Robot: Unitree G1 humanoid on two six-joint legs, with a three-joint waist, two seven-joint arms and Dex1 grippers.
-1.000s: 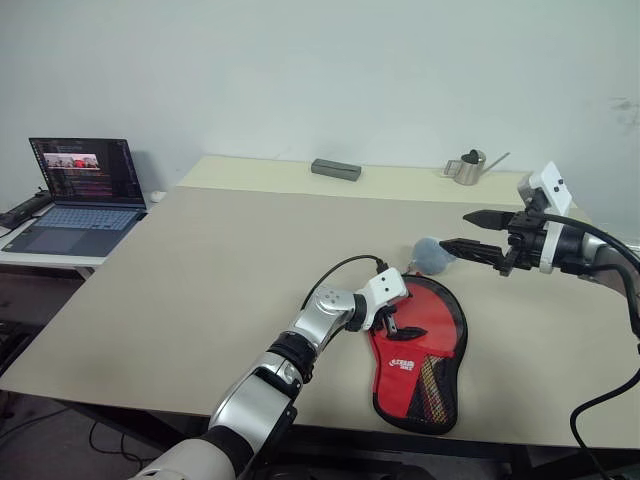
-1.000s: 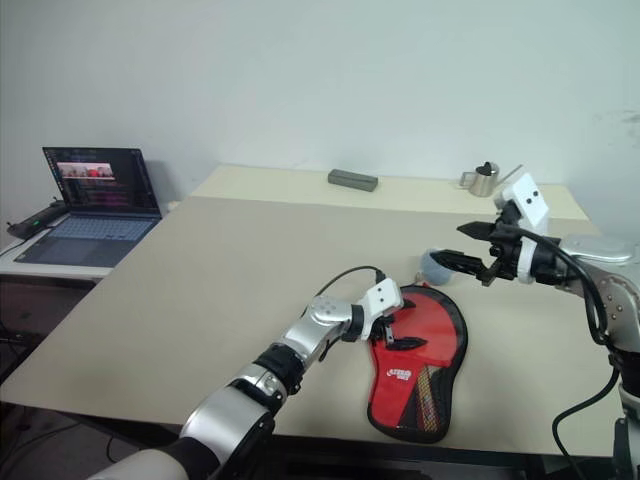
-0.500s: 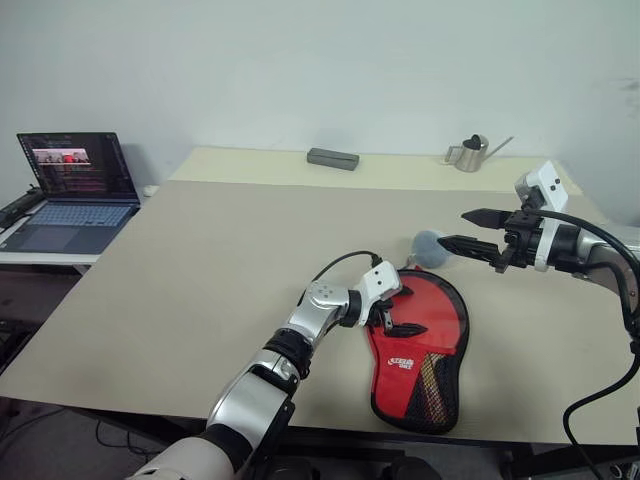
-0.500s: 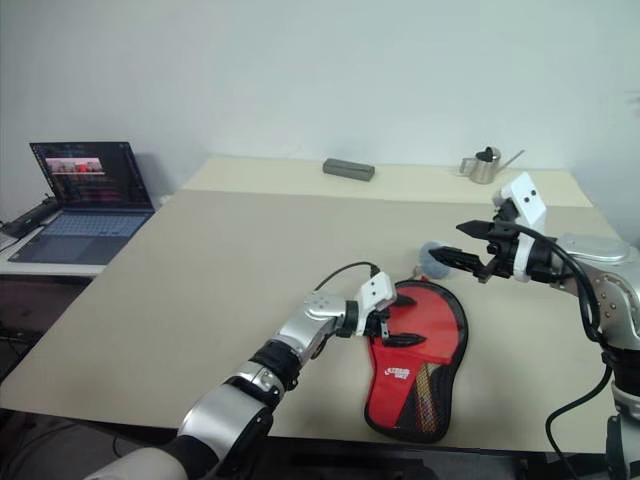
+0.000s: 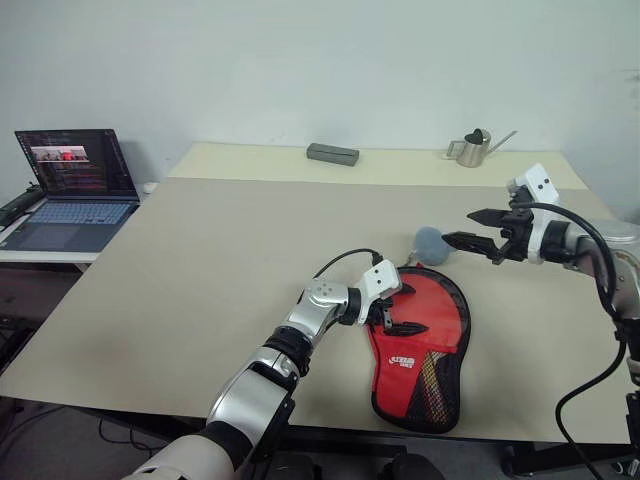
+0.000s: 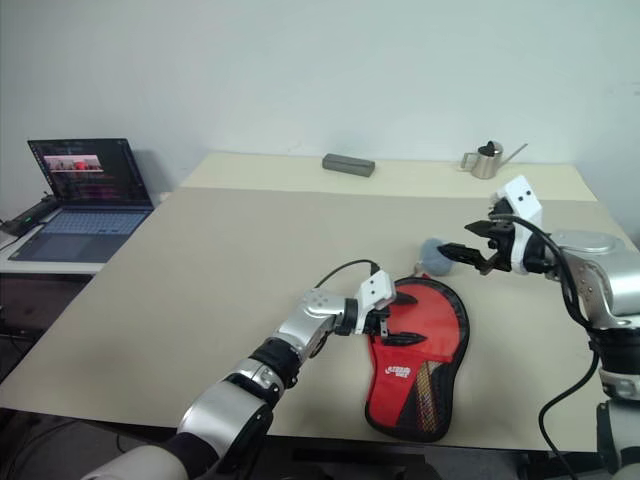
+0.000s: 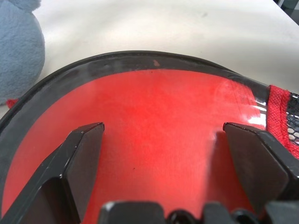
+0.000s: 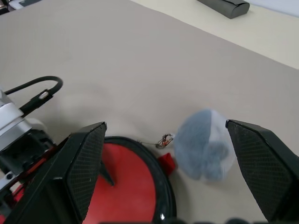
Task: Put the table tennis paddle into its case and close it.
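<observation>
From the head view, the case (image 5: 418, 350) lies flat near the front edge of the worktop (image 5: 220, 260), red face up, black rim around it. The left pincer (image 5: 398, 318) hovers over its round end, fingers spread, gripping nothing. The right pincer (image 5: 462, 227) hangs above the far side, also released, just beside a grey plush charm (image 5: 431, 243) at the case's top. The paddle itself I can't pick out; whether it sits inside the case, I cannot tell. White lettering shows on the red front, too small to read.

Left wrist view: both black fingers (image 7: 79, 154) straddle the smooth red panel (image 7: 159, 140), with mesh (image 7: 292, 116) at one edge. Nothing clamped.

Right wrist view: open fingers frame the plush charm and a small metal zip pull (image 8: 164, 139) beside it, at the rim.

My read: zipping is the step in hand. Best to pin the case with the left pincer, pinch the pull or charm squarely, and drag along the rim.
</observation>
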